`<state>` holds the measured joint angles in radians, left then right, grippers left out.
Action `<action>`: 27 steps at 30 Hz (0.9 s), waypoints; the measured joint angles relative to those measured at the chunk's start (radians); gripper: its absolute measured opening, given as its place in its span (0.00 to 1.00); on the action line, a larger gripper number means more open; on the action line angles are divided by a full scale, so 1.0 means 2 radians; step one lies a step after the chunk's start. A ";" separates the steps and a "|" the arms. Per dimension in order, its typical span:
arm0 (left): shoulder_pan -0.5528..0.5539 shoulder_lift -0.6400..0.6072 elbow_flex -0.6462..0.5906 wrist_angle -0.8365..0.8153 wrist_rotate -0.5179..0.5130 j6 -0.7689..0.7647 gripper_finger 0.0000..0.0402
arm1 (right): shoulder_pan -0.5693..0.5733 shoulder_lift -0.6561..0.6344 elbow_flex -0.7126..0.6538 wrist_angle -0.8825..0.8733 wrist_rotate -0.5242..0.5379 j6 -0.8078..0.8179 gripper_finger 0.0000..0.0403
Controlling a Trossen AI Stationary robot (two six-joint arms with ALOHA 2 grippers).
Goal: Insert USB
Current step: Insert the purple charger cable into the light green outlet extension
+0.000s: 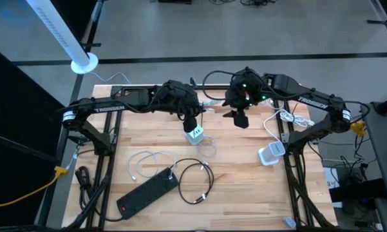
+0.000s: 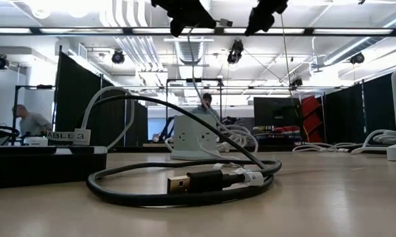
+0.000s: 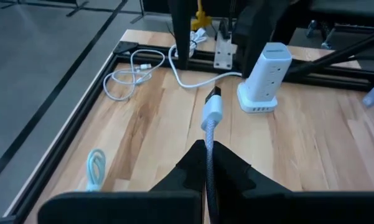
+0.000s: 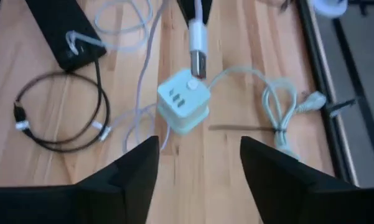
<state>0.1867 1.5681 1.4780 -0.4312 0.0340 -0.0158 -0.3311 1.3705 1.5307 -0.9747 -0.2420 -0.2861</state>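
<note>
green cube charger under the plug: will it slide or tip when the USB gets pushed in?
Likely slides: the cube charger sits loose on smooth wood, nothing bracing it. Probably light for its size, so a side push could skate or tip it. The plug held in the left end effector is high above it, and its braided cable looks stiff enough to pass force on.

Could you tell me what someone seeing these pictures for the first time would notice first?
Most striking is the left gripper, shut on a white braided USB cable whose plug is high above the pale green cube charger at the middle of the light wooden table. The right gripper hovers open beside it. Nearer the front lie a coiled black cable and a black power strip.
</note>
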 joint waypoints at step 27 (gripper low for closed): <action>0.014 0.000 -0.001 -0.114 0.013 -0.113 0.00 | 0.048 0.008 0.000 0.121 0.020 -0.017 0.52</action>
<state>0.2149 1.5684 1.4769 -0.6586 0.0591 -0.2414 -0.2357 1.3864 1.5303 -0.7321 -0.2011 -0.3200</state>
